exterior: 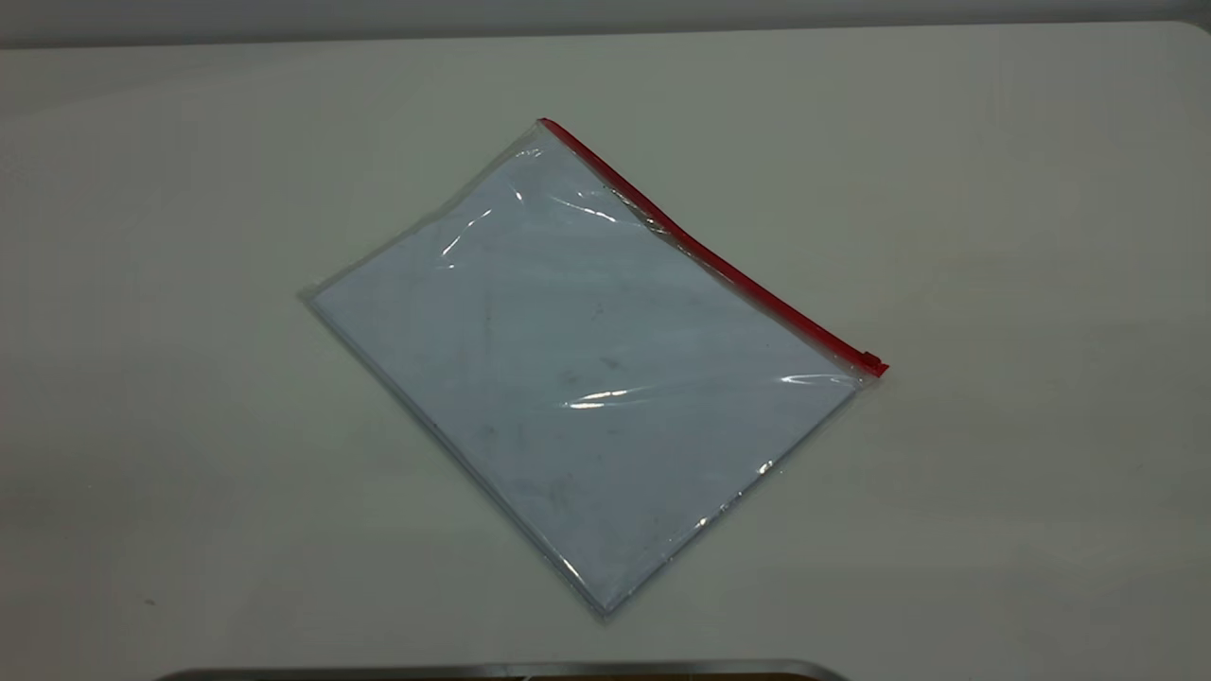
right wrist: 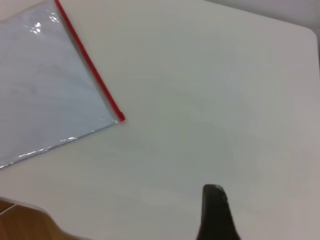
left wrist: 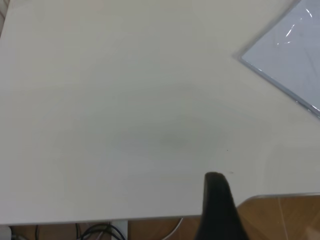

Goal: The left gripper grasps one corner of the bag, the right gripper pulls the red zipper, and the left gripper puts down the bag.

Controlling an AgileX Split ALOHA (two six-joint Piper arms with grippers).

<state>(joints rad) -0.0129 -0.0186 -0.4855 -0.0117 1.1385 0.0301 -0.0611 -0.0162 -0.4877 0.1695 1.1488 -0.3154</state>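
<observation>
The bag (exterior: 587,378) lies flat on the white table (exterior: 993,236), turned diamond-wise, with white paper showing through the clear plastic. The red zipper (exterior: 710,255) runs along its far right edge, and the slider tab (exterior: 870,362) sits at the right-hand corner. Neither gripper shows in the exterior view. The left wrist view shows one corner of the bag (left wrist: 287,50) far from my left gripper (left wrist: 217,205), which hangs over the table's near edge. The right wrist view shows the bag (right wrist: 45,85), the zipper (right wrist: 90,70) and the slider (right wrist: 120,118), well apart from my right gripper (right wrist: 215,212).
A metal-rimmed edge (exterior: 501,670) shows at the bottom of the exterior view. Wooden floor (left wrist: 285,220) and cables (left wrist: 95,231) lie beyond the table's edge in the left wrist view. The table's rounded corner (right wrist: 309,31) shows in the right wrist view.
</observation>
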